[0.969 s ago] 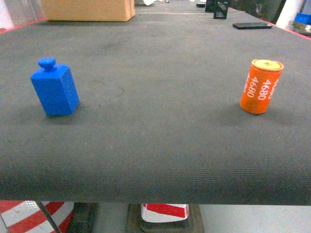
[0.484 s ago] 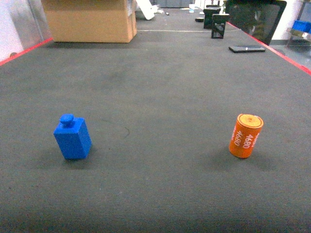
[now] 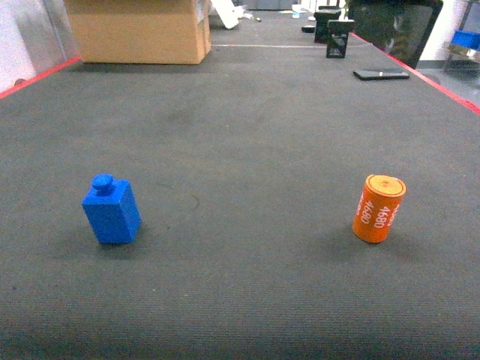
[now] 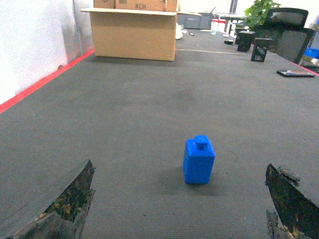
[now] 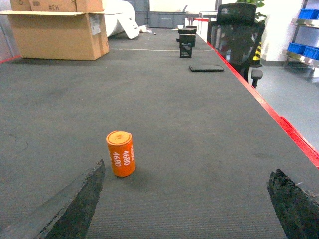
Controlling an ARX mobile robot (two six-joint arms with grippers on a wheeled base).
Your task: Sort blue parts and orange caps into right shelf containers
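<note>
A boxy blue part (image 3: 111,212) and cylindrical orange cap (image 3: 379,208) (white digits) stand on ribbed dark matting (image 3: 240,135), both grippers' fingers spread wide apart.

— Anything reading clearly?
— The orange cap (image 5: 120,153) is showing "4680" in white, twice. The upper cardboard box (image 4: 133,31) is carrying "#H3" on its side.

Matt ribbed mat (image 3: 247,135) lay under a smooth plastic blue part (image 3: 112,211); beside it, glossy orange cap (image 3: 379,208), cardboard box (image 3: 139,30) behind.
</note>
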